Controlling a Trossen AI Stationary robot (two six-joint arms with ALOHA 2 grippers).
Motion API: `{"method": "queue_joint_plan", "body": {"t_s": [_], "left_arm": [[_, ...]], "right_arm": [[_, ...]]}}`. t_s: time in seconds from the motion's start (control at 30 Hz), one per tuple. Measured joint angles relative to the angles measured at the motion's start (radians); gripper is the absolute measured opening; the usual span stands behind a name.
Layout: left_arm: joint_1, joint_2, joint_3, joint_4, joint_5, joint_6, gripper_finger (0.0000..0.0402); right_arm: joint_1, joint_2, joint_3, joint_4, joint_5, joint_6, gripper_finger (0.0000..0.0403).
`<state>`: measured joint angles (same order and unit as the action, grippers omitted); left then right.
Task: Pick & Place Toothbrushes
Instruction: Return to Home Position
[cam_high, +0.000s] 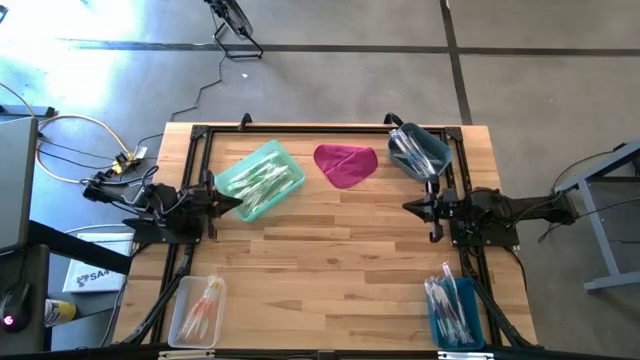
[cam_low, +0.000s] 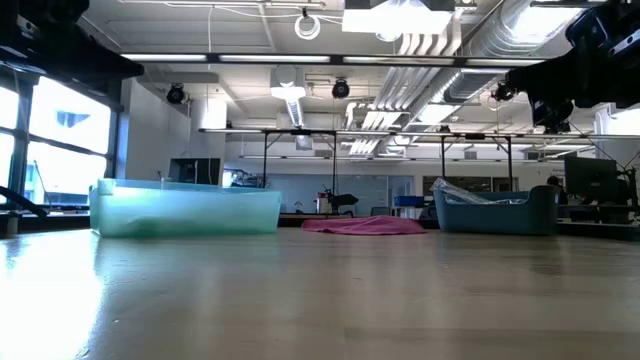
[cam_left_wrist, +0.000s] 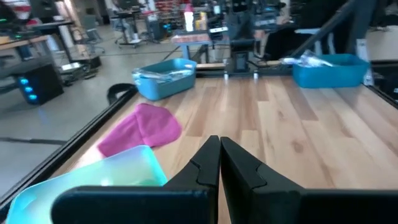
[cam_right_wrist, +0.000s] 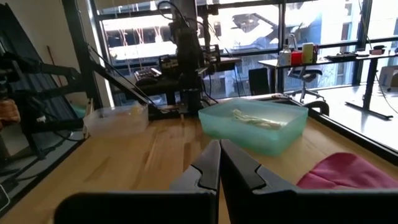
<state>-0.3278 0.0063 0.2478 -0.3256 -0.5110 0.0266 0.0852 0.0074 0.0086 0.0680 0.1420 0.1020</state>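
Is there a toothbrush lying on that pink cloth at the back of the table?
No: seen from above, the magenta cloth has nothing lying on it.

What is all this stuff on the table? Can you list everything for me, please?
Table: one, light wood.
Green bin: one, pale green, far left.
Grey-blue bin: one, far right.
Clear bin: one, near left corner.
Blue bin: one, bright blue, near right corner.
Toothbrushes: wrapped, some in every bin; too many to count.
Cloth: one, magenta, between the far bins.
Left gripper: dark, shut, beside the green bin.
Right gripper: dark, shut, near the grey-blue bin.
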Motion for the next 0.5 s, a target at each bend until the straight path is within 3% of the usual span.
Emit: {"method": "queue_joint_plan", "body": {"t_s": [0.13, 0.23, 0.5], "left_arm": [[0.000, 0.000, 0.000, -0.017, -0.073, -0.013, 0.0008], [0.000, 0.000, 0.000, -0.041, -0.073, -0.040, 0.0008], [0.000, 0.000, 0.000, -0.053, 0.238, -0.045, 0.0008]], "right_arm": [[0.000, 0.000, 0.000, -0.009, 0.017, 0.001, 0.0002], [0.000, 0.000, 0.000, -0.009, 0.016, 0.002, 0.0002], [0.000, 0.001, -0.001, -0.010, 0.012, 0.002, 0.0002]]}}
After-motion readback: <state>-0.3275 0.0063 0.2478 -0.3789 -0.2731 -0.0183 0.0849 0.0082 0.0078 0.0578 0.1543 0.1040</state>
